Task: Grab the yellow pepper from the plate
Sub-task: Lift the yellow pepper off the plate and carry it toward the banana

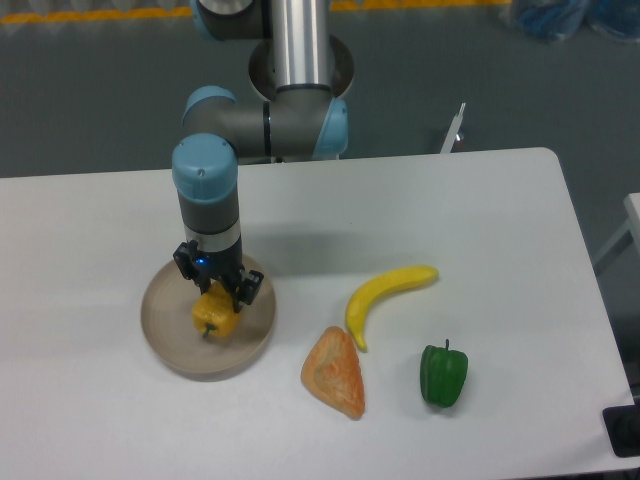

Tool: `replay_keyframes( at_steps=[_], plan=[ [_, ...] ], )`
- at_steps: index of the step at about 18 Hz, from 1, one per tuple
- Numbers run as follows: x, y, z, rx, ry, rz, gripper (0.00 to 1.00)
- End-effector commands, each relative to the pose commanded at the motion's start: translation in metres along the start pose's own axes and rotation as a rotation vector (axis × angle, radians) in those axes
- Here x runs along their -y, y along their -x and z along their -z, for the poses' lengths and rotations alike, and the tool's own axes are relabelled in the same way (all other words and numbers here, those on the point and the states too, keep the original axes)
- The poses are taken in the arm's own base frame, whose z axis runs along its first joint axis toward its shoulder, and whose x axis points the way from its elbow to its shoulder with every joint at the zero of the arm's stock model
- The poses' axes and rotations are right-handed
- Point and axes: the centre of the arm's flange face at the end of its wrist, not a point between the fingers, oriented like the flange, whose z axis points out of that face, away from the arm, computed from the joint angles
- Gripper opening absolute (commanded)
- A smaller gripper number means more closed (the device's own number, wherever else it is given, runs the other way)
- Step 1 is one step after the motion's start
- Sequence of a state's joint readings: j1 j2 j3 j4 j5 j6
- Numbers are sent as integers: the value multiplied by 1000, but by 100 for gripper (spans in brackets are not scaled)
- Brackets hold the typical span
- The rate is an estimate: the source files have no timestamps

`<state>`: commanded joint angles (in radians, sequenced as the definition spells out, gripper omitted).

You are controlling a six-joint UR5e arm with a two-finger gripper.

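Observation:
The yellow pepper (216, 315) is a small yellow-orange blocky fruit with a short dark stem, over the middle of the round beige plate (165, 335) at the table's left. My gripper (214, 295) points straight down over the plate, its black fingers on either side of the pepper's top. The fingers look closed against the pepper. I cannot tell whether the pepper rests on the plate or hangs just above it.
A yellow banana (385, 295) lies right of the plate. An orange-tan wedge of bread (336, 372) lies in front of it, and a green pepper (444, 374) at the front right. The arm's base (300, 70) stands at the table's back edge.

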<state>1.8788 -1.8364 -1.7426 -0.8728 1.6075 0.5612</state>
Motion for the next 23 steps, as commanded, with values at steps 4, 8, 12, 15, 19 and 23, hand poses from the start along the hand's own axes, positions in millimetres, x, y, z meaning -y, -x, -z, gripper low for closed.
replay_keyframes(
  at_steps=[4, 8, 12, 15, 19, 23],
  plan=[
    [-45, 88, 33, 62, -8, -52, 41],
    [-84, 140, 46, 71, 32, -115, 41],
    [-98, 167, 56, 97, 29, -96, 41],
    [-96, 170, 60, 104, 23, -95, 41],
    [-94, 168, 62, 109, 24, -99, 41],
    [-95, 167, 61, 109, 26, -99, 41]
  ],
)
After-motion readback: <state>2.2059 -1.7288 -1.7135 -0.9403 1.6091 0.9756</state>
